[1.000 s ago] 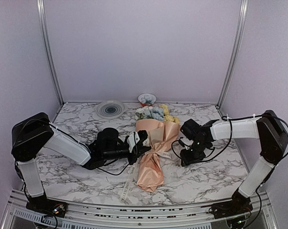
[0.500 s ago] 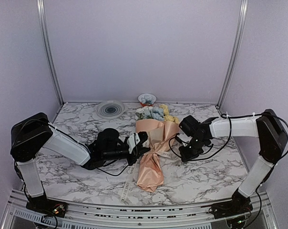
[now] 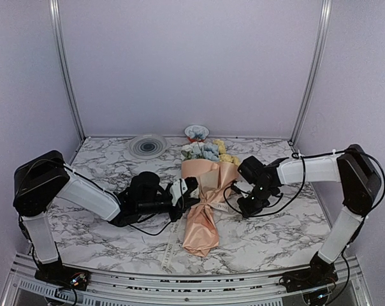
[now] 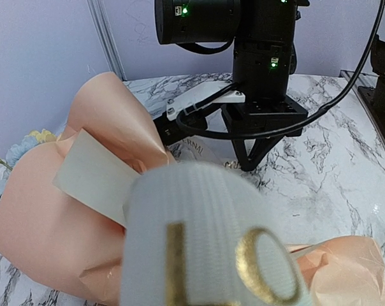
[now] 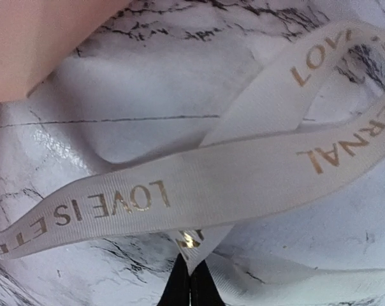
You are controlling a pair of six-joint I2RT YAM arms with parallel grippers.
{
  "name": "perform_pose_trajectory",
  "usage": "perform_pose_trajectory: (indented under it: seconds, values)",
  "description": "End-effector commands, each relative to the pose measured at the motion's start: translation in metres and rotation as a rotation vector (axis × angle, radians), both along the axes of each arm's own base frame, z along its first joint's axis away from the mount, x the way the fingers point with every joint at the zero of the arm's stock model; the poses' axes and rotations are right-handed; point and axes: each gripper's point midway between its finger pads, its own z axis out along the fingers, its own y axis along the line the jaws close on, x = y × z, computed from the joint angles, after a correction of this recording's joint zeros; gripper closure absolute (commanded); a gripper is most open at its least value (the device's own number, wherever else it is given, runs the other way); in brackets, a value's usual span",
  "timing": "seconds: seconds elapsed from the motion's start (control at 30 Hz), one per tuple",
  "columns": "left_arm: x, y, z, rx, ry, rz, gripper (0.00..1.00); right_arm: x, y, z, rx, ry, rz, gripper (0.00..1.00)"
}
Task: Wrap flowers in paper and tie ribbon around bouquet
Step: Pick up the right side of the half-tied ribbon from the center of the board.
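Tying step: left gripper [image 3: 189, 190] and right gripper [image 5: 190, 271] flank the bouquet [image 3: 204, 220], each pinching ribbon [image 5: 180, 191]; next, probably pull apart to cinch.

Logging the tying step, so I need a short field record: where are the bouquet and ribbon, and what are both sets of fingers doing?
bouquet: lying on table, blooms at far end
ribbon: around bouquet's waist, printed loop over table on its right
left fingers: shut, apparently on ribbon, at bouquet's left
right fingers: shut on ribbon loop
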Motion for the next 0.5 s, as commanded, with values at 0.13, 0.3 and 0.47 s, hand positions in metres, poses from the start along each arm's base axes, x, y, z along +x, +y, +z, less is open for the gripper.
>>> perform_pose_trajectory:
  seconds: [0.13,0.3,0.47]
  values:
    - [-0.003,-0.001,0.016,-0.011,-0.027,0.0,1.0,-0.005,0.014,0.041,0.136,-0.031,0.034,1.0]
    - [-0.005,-0.002,0.015,-0.002,-0.044,-0.003,1.0,-0.011,0.044,0.123,0.39,-0.137,0.106,1.0]
    - [-0.006,0.0,0.015,-0.001,-0.046,-0.002,1.0,-0.024,0.093,0.22,0.734,-0.231,0.246,1.0]
